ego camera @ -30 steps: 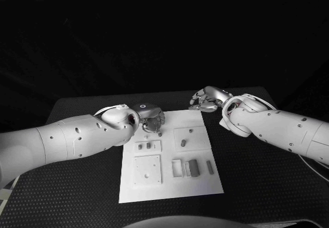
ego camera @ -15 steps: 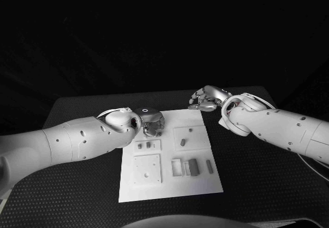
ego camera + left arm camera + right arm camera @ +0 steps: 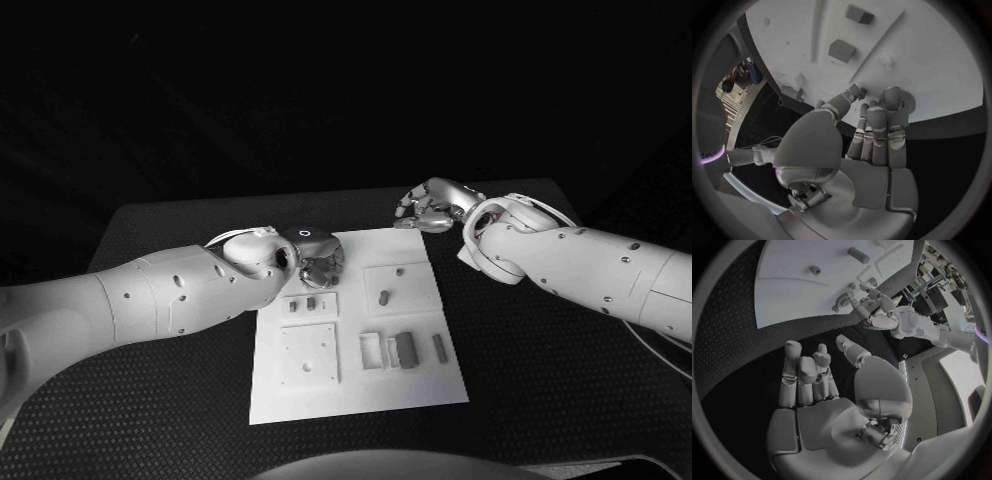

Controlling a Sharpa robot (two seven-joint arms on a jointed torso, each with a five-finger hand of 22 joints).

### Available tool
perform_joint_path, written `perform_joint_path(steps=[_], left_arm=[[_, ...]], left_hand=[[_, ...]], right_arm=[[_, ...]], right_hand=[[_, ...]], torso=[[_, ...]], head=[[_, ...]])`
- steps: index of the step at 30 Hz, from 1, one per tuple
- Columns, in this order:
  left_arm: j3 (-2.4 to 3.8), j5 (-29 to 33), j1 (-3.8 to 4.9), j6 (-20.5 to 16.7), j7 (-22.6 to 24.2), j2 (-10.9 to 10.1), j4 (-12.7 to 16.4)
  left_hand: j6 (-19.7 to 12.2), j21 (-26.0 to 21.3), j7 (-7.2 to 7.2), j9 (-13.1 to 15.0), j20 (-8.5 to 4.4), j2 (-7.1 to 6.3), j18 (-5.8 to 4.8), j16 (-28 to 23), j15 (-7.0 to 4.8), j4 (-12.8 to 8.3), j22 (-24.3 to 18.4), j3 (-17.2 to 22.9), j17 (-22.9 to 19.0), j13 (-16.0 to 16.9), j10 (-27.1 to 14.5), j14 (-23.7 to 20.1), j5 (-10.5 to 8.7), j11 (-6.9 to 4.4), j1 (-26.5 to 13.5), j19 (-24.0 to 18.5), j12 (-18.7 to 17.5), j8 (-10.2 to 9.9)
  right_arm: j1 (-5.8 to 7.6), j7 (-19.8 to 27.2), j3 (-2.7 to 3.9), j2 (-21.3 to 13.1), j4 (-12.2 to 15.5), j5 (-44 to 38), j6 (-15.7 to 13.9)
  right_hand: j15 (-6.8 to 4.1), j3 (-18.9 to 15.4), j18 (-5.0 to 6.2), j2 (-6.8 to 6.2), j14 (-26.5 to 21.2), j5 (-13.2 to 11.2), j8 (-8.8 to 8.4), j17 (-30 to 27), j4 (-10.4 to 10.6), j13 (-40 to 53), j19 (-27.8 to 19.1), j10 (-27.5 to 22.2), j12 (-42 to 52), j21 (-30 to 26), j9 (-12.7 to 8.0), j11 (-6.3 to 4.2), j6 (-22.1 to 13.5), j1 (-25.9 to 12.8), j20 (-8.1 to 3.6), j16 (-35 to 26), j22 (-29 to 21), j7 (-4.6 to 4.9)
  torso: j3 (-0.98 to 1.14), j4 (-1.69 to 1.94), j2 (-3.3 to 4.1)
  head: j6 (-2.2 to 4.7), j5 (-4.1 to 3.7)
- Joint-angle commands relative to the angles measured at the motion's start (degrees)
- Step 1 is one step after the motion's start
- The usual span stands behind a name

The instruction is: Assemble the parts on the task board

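The left hand [image 3: 320,258] hovers, fingers loosely curled and seemingly empty, over the task board [image 3: 361,385] at ten o'clock, likely to pick a part. The right hand [image 3: 433,210] waits at one o'clock, off the board, fingers apart and empty.

This is a robotics lab or test workshop. A black desk [image 3: 173,400] with a dotted mat surface stands against a dark, unlit backdrop, and a white task board [image 3: 361,385] with recessed slots lies at its middle, as on a bench set up for assembly trials. At the rim of the right wrist view, around 1 o'clock, cluttered racks and equipment [image 3: 932,275] show in a brightly lit room.
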Motion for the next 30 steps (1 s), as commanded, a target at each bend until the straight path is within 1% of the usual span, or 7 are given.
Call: perform_joint_path(steps=[1,5,8,12,16,20,30], left_arm=[[0.03,0.2,-0.13,-0.3,1.3,0.3,-0.5],[0.03,0.6,-0.15,-0.4,1.4,0.5,-1.0],[0.03,1.2,-0.2,-1.5,1.5,0.7,-1.2],[0.03,1.3,-0.45,-1.2,1.6,1.0,-1.4],[0.02,1.3,-0.69,-0.7,1.8,1.3,-1.5],[0.0,1.3,-1.08,-0.9,1.8,1.4,-1.7],[-0.16,1.3,-1.26,-0.6,1.8,1.6,-1.8]], left_hand=[[-0.1,0.1,-0.44,-0.1,0.26,0.44,4.14,0.4,-0.16,0.1,0.9,0.5,0.0,0.0,0.8,0.2,-0.16,-0.22,-0.2,0.2,0.1,-0.2],[0.1,0.1,-0.46,-0.2,0.21,0.69,4.13,0.4,-0.24,0.1,1.0,0.6,0.0,-0.1,0.9,0.3,-0.16,-0.3,-0.2,0.2,0.0,-0.1],[0.4,0.1,-0.41,-0.3,0.17,1.21,4.05,0.4,-0.36,0.3,1.0,0.8,0.0,-0.1,1.3,0.2,-0.17,-0.42,-0.5,0.2,0.0,0.0],[0.7,0.1,-0.29,-0.3,0.08,1.61,3.99,0.4,-0.46,0.3,1.1,0.9,0.0,-0.1,1.7,0.2,-0.16,-0.53,-0.6,0.1,0.1,0.2],[1.1,0.1,-0.33,-0.4,0.01,1.75,3.94,0.4,-0.56,0.1,1.1,1.1,0.0,-0.2,2.1,0.2,-0.17,-0.63,-0.5,0.0,0.1,0.3],[1.6,0.1,-0.37,-0.4,-0.09,1.85,3.85,0.5,-0.68,0.0,1.2,1.3,0.1,-0.1,2.7,0.1,-0.17,-0.75,-0.4,0.0,0.3,0.6],[2.9,0.2,-0.21,-0.5,-0.3,2.18,3.64,0.5,-0.8,0.0,1.2,2.0,0.1,0.1,4.7,0.0,-0.15,-0.88,0.2,-0.1,0.9,1.2]], right_arm=[[-0.06,0.4,0.02,0.0,0.1,0.0,0.5],[-0.06,0.4,0.02,-0.1,0.1,0.0,0.5],[-0.06,0.4,0.02,-0.1,0.2,0.0,0.5],[-0.06,0.4,0.02,0.0,0.2,0.0,0.5],[-0.07,0.4,0.02,0.1,0.2,0.0,0.5],[-0.07,0.4,0.03,0.0,0.3,0.0,0.5],[-0.07,0.4,0.03,0.0,0.3,0.0,0.6]], right_hand=[[0.03,0.2,0.73,0.21,0.4,0.1,-0.39,0.1,0.0,-0.1,0.0,-0.3,-0.1,-0.3,0.1,0.17,0.9,-0.2,0.0,-0.3,1.1,1.28],[0.03,0.2,0.73,0.22,0.4,0.1,-0.39,0.1,0.0,-0.1,0.0,-0.3,-0.1,-0.3,0.1,0.18,0.9,-0.2,0.0,-0.3,1.1,1.28],[0.03,0.2,0.73,0.22,0.4,0.1,-0.4,0.1,0.0,-0.1,0.0,-0.3,-0.1,-0.3,0.1,0.18,0.9,-0.2,-0.01,-0.3,1.1,1.28],[0.03,0.2,0.73,0.22,0.5,0.1,-0.41,0.1,0.0,-0.1,0.0,-0.3,0.0,-0.3,0.1,0.17,0.9,-0.1,-0.02,-0.3,1.1,1.28],[0.03,0.2,0.73,0.22,0.5,0.1,-0.41,0.1,-0.1,-0.1,0.0,-0.3,0.0,-0.3,0.1,0.17,0.9,-0.1,-0.02,-0.3,1.1,1.28],[0.03,0.2,0.73,0.23,0.5,0.1,-0.41,0.1,-0.1,-0.1,0.0,-0.3,0.0,-0.3,0.1,0.17,0.9,-0.1,-0.03,-0.3,1.1,1.28],[0.03,0.2,0.73,0.25,0.5,0.1,-0.42,0.1,-0.1,-0.1,0.1,-0.3,0.0,-0.3,0.1,0.18,0.9,0.0,-0.03,-0.3,1.1,1.28]], torso=[[0.05,0.02,-0.02],[-0.01,-0.05,-0.01],[0.03,0.05,-0.02],[0.06,0.11,-0.01],[0.01,0.02,-0.01],[0.03,-0.05,-0.02],[0.03,0.07,-0.08]], head=[[-0.07,-0.04],[-0.15,-0.1],[-0.26,-0.16],[-0.34,-0.23],[-0.45,-0.17],[-0.53,-0.18],[-0.72,-0.29]])
